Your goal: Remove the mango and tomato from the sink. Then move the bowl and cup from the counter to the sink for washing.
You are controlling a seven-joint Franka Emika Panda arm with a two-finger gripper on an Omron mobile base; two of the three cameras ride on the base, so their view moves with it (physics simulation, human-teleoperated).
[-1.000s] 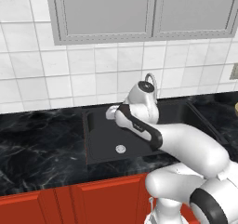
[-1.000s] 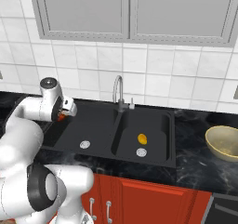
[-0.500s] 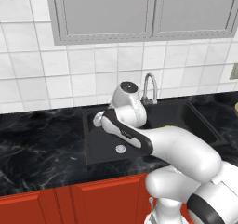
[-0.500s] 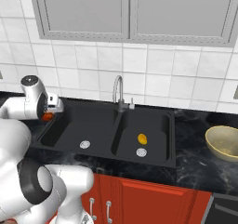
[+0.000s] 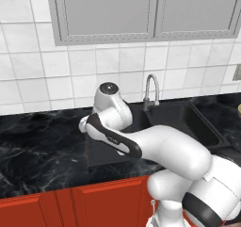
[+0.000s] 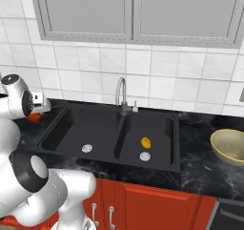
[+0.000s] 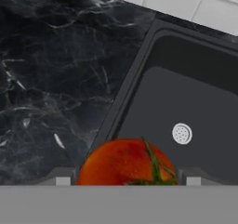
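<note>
1. Holding the tomato (image 7: 126, 163) between its two fingers, your pincer (image 7: 125, 180) has its jaws spread wide around the fruit, one tip on each side of it.
2. Note the change: one second ago the pincer hung over the left basin of the sink (image 6: 62, 129); it has since swung out to the left. In the right base view the tomato (image 6: 33, 118) now shows over the black counter (image 6: 26, 131), just past the sink's left rim.
3. Check the hand view: the counter (image 7: 56, 69) lies below and to one side of the pincer, the sink's rim runs under the tomato, and the left basin's drain (image 7: 181, 134) sits off to the other side.
4. Find the mango (image 6: 146, 142) well away from the pincer, lying unmoved in the far basin, just beside that basin's drain (image 6: 145, 156).
5. Find the bowl (image 6: 228, 147) farther still, on the counter beyond the sink, where it was before.
</note>
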